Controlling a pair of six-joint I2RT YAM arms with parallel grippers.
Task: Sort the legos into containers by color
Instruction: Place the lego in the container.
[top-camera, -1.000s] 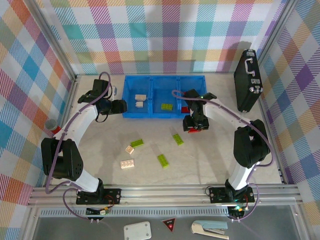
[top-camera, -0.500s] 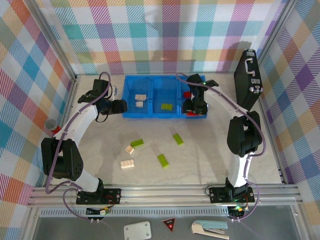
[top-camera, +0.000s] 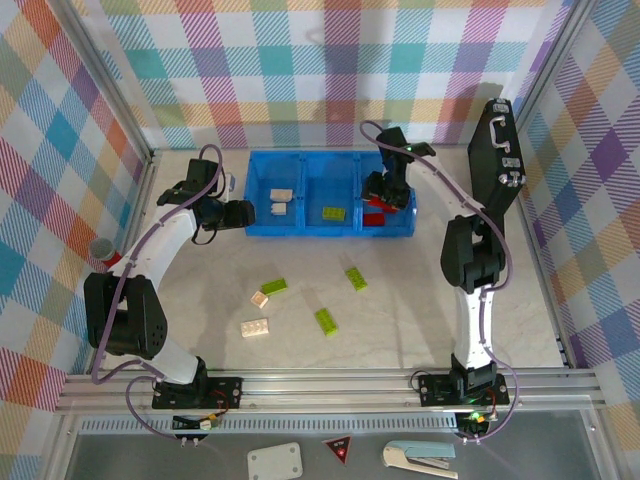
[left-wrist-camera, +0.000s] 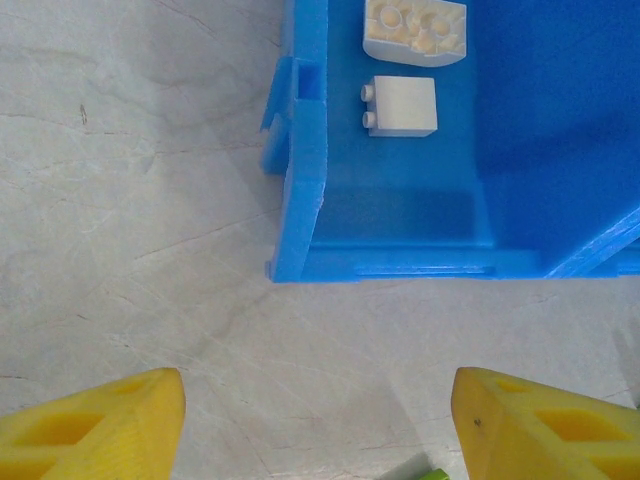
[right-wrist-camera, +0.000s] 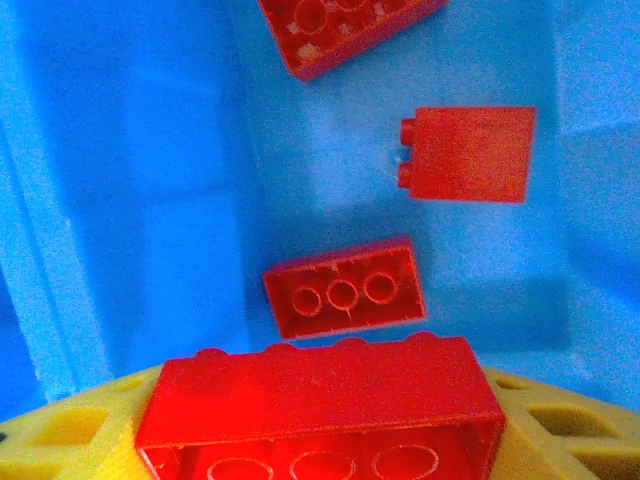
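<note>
A long blue tray holds the three containers. Over its right compartment hangs my right gripper, shut on a red lego between yellow fingers. Beneath it three red legos lie on that compartment's floor. The middle compartment has one green lego, the left one two cream legos. My left gripper stands open over bare table just outside the tray's left corner. Loose green legos and cream legos lie on the table in front.
A black briefcase leans on the right wall. A red cylinder with a grey cap sits at the left wall. The metal rail bounds the near edge, with open tabletop between the loose bricks and the tray.
My right arm has carried the red lego from the table in front of the tray up over the right compartment. The left arm has stayed still.
</note>
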